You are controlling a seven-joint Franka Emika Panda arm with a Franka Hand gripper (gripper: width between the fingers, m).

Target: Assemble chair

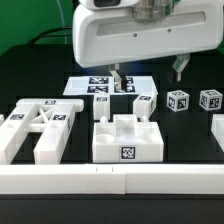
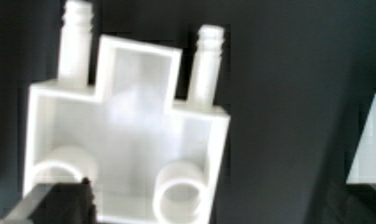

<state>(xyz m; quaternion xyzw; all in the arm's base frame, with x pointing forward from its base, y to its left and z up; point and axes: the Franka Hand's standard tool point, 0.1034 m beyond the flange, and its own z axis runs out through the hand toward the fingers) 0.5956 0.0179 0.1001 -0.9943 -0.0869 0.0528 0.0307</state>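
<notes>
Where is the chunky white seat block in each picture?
Exterior view: the seat block stands low in the middle, its tag facing the camera.
Wrist view: the seat block fills most of the picture, seen from above.
Shared landmark: the notch between its two raised sides.

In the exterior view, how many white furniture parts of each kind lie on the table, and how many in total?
seat block: 1
slotted back frame: 1
small tagged blocks: 4
white part cut off at the exterior view's right edge: 1
Total of these: 7
</notes>
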